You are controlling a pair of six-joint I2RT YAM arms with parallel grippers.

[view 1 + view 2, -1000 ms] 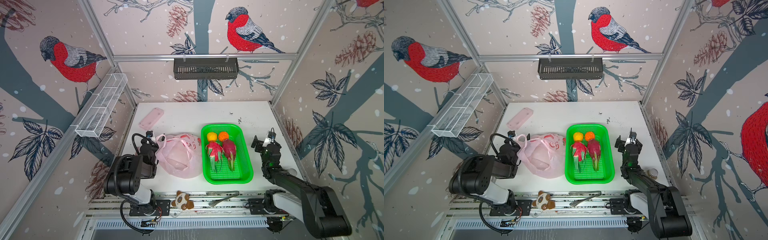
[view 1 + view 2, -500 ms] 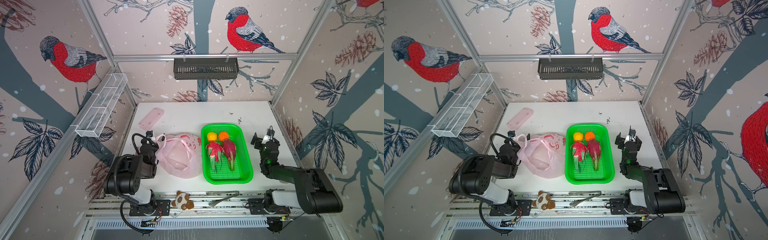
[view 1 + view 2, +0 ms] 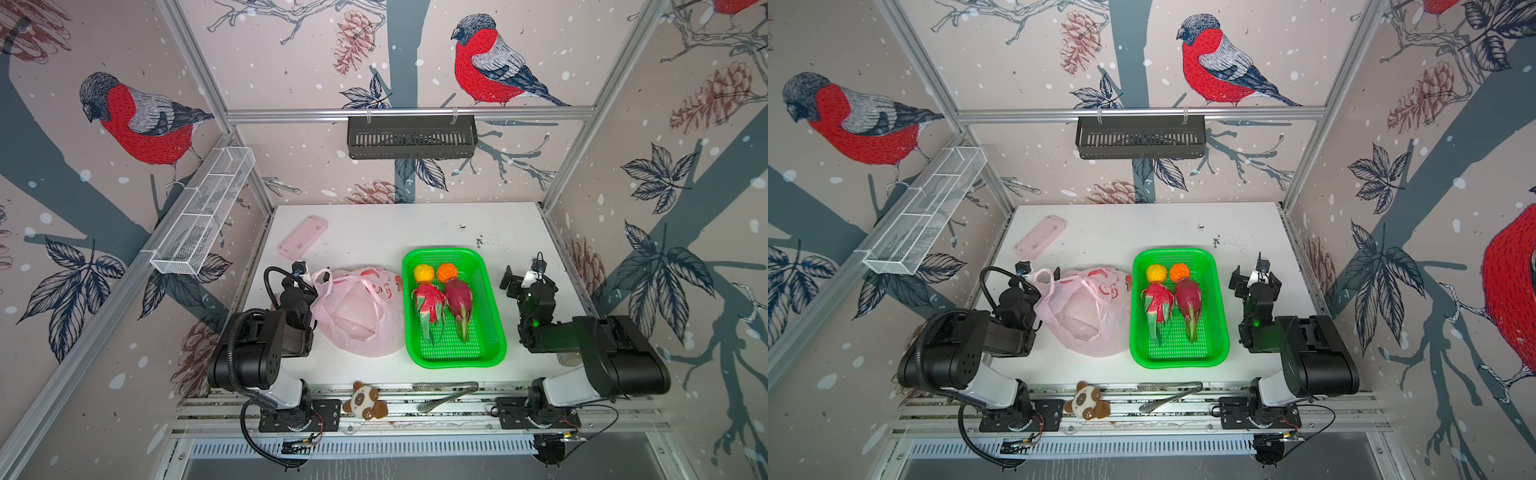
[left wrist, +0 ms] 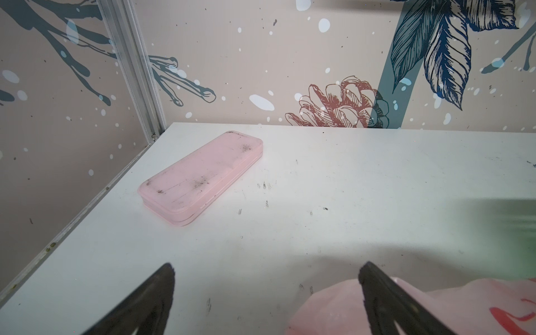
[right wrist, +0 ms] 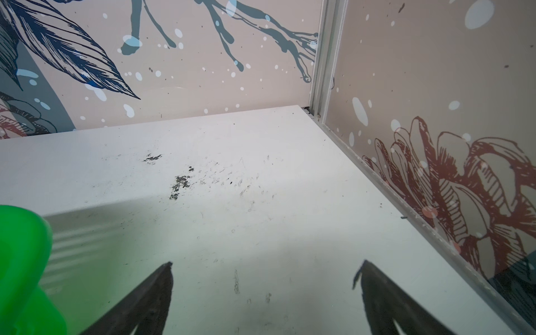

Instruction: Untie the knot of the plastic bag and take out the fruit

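Overhead, the plastic bag [image 3: 357, 320] lies slack on the bench [image 3: 374, 232], with the fruit [image 3: 459, 299] beside it in a green basket [image 3: 457, 362]. From the left wrist, my left tool [image 4: 266, 269] stands wide apart at the bag's edge. From the right wrist, my right tool [image 5: 265, 269] stands wide apart over the bench.

Nothing to read anywhere: no words, brands or numbers. The red marks on the plastic bag [image 3: 353, 328] are only printed shapes, no lettering.
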